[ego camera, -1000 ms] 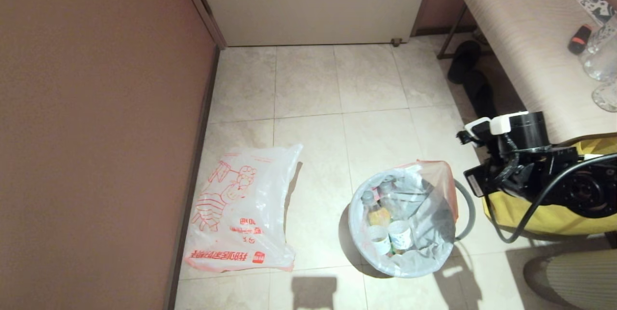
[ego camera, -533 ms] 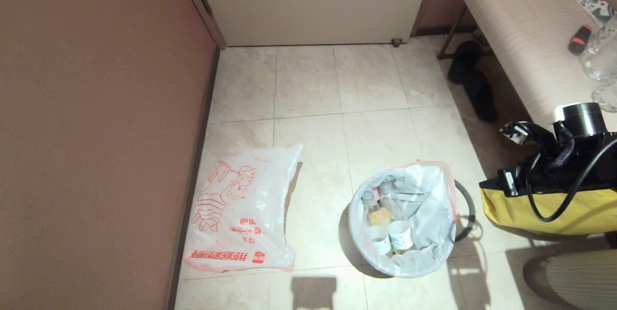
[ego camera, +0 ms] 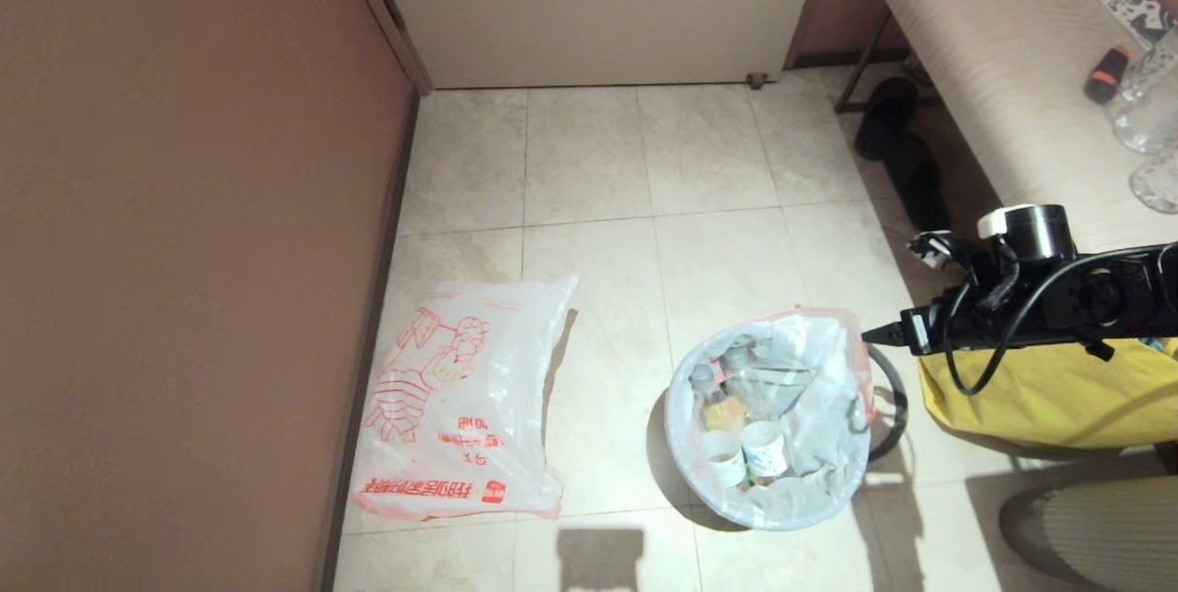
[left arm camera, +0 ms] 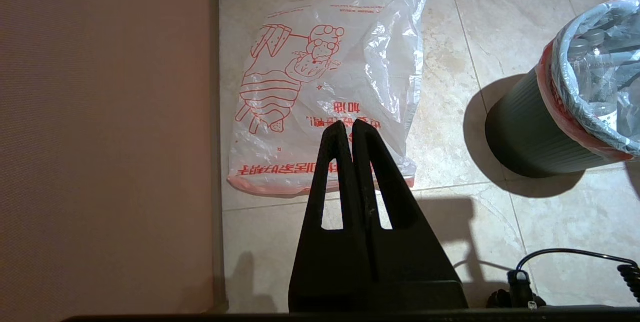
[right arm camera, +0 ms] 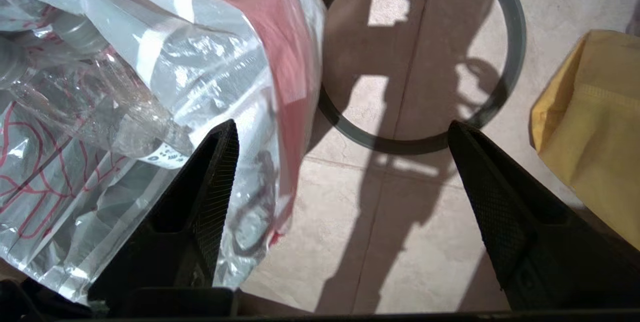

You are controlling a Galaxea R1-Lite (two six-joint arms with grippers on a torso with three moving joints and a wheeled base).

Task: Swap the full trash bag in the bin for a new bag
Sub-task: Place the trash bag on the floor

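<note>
- The right tool (right arm camera: 340, 131) hovers with its fingers spread wide, gripping nothing, over the pink-red rim of the full translucent white trash bag (ego camera: 810, 408).
- That bag sits in the small round dark bin (left arm camera: 530, 136).
- A loose grey hoop (right arm camera: 510, 36) lies on the tiled floor (ego camera: 589, 159) beside the bin.
- The left tool (left arm camera: 349, 129) is pressed closed and empty, hanging above the new white bag with red characters (ego camera: 460, 399), flat by the wall.

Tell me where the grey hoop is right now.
The grey hoop lies flat on the floor tiles, off the bin, on the bin's right in the head view, between the full trash bag and the yellow bag.
</note>
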